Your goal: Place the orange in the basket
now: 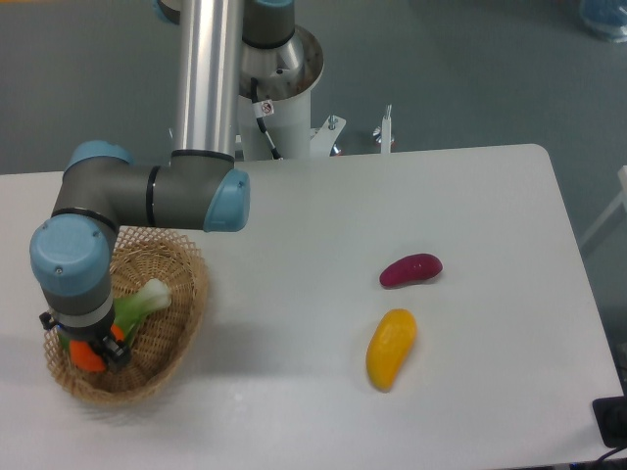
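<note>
Gripper (91,351) sits low over the left inner side of the basket (181,299), fingers closed around the orange (86,358). A good part of the fruit shows below the wrist; the rest is hidden by the arm.

Orange: small, round, smooth, bright orange-red. Judged light and firm, with a skin that looks slick, so a round ball like this could roll once let go. Best hold is across its widest part, which is roughly where the fingers appear to grip. Not fragile, but a drop from height might bounce it off the basket's contents.

Basket: oval, tan wicker, open lattice rim, shallow bowl. The weave looks stiff with some give, and the whole thing is probably light enough to shift if bumped.

Inside the basket: a leafy vegetable (140,299) with a pale stalk and green leaf, soft, lying just right of the gripper.

Right side of the white table (294,245), well apart from the basket: a purple-red curved vegetable (410,269), glossy, and nearer the camera a yellow elongated fruit (391,348), smooth and matte.
</note>
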### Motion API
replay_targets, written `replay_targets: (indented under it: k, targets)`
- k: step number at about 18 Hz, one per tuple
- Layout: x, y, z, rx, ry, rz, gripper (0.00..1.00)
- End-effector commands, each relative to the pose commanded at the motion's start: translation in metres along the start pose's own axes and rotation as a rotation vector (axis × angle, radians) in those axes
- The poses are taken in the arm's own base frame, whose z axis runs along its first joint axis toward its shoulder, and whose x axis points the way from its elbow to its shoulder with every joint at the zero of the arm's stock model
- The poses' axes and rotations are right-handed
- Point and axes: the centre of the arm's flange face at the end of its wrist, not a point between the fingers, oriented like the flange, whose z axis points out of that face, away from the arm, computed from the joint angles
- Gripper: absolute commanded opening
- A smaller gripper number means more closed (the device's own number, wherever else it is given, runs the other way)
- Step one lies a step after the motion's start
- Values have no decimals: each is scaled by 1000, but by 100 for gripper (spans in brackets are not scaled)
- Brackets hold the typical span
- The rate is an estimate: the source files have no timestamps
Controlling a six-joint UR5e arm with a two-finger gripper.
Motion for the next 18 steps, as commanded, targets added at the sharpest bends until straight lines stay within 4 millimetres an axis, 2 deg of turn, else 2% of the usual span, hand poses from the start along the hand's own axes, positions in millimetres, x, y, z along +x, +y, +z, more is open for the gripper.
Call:
replay_targets:
  k: [1,5,8,9,11,15,18]
  targets:
    - [1,-2,-2,4,-3,6,100]
    - [4,-5,-15,21,-17,11,100]
    - [-7,-8,-41,57,-49,1,100]
    - [-35,9,-61,69,-75,-44,100]
    - [-73,33,-83,89,-104,-104,100]
    - [-155,98,-121,120,-153,-242,100]
    - [-208,149,-137,122,-179,-305,100]
